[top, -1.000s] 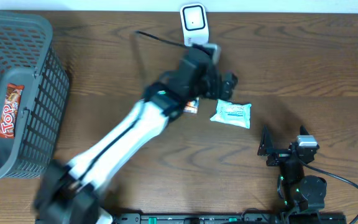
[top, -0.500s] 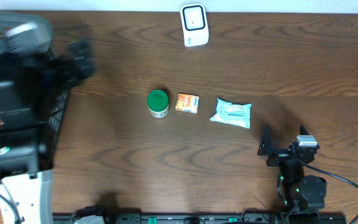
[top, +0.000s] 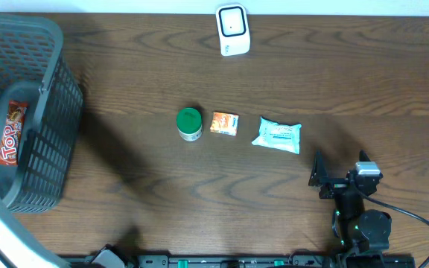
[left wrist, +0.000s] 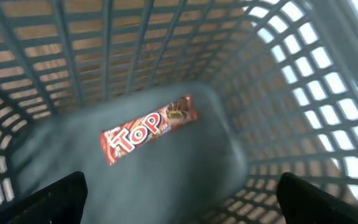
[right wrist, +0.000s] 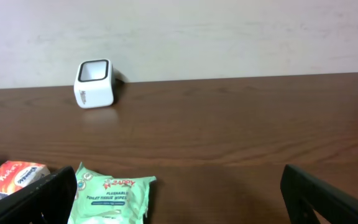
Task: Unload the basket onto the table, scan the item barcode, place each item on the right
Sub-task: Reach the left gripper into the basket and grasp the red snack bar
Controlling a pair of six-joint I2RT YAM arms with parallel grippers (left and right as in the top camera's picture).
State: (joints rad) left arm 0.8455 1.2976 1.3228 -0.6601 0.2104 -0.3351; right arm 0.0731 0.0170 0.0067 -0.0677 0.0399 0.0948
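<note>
Left wrist view: the left gripper (left wrist: 185,208) hangs with its jaws spread wide and empty over the grey plastic lattice basket (left wrist: 303,81), on whose floor lies the red candy-bar wrapper (left wrist: 148,127) lettered "Top" in white. Overhead, the basket sits at the left edge of the dark wooden table (top: 125,193), well apart from the white box-shaped barcode scanner (top: 232,30) at the far edge. At mid-table, in a row, lie a green-lidded round jar (top: 189,123), a small orange packet (top: 225,123) whose print is unreadable, and a pale green soft pack (right wrist: 110,193) marked "FLUSHABLE TOILET TISSUE WIPES", with the right gripper (top: 339,179) near that pack, its jaws likewise wide apart and holding nothing.

Scanner (right wrist: 94,83), orange box (right wrist: 12,178), wipes pack (right wrist: 109,199) on table (right wrist: 241,124)
</note>
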